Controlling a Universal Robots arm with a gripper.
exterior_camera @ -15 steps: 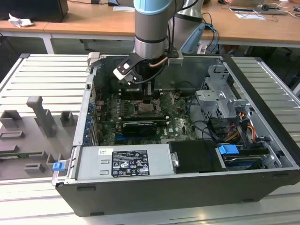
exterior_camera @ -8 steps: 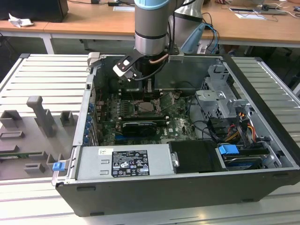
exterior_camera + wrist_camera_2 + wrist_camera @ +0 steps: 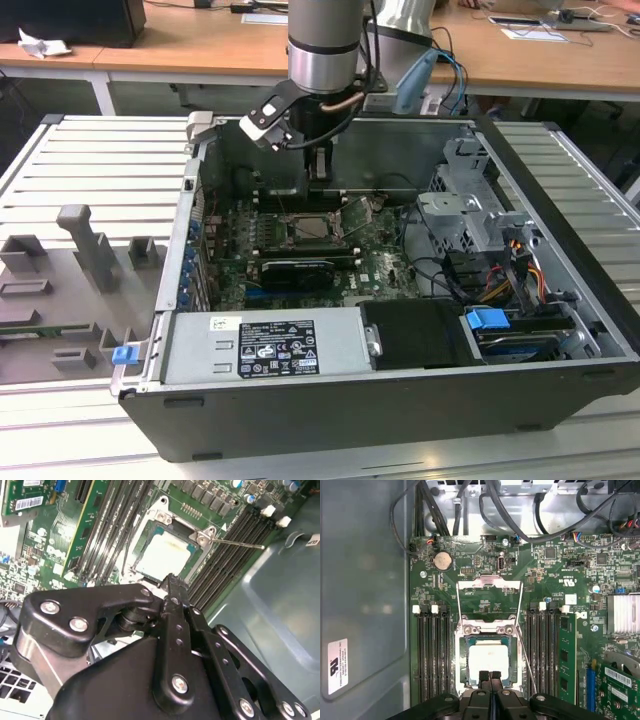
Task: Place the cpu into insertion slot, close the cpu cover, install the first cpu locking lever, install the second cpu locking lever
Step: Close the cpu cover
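Note:
The cpu [image 3: 489, 661] lies silvery and flat in the socket on the green board; it shows too in the second wrist view [image 3: 162, 555] and faintly in the exterior view [image 3: 312, 228]. The cpu cover [image 3: 489, 582], a silvery frame with an open middle, is swung back off the socket and stands tilted beside it in the exterior view [image 3: 357, 213]. A thin wire locking lever [image 3: 525, 655] runs free along one side of the socket, and another [image 3: 456, 605] along the other side. My gripper [image 3: 490, 676] hangs shut just above the cpu's edge, with nothing between its fingers [image 3: 172, 587].
The case lies open on a ribbed table. Memory slots [image 3: 432, 655] flank the socket. A black card [image 3: 290, 272] sits in front of it, a power supply [image 3: 265, 345] at the near wall, and a drive cage [image 3: 470, 210] with cables at the exterior view's right.

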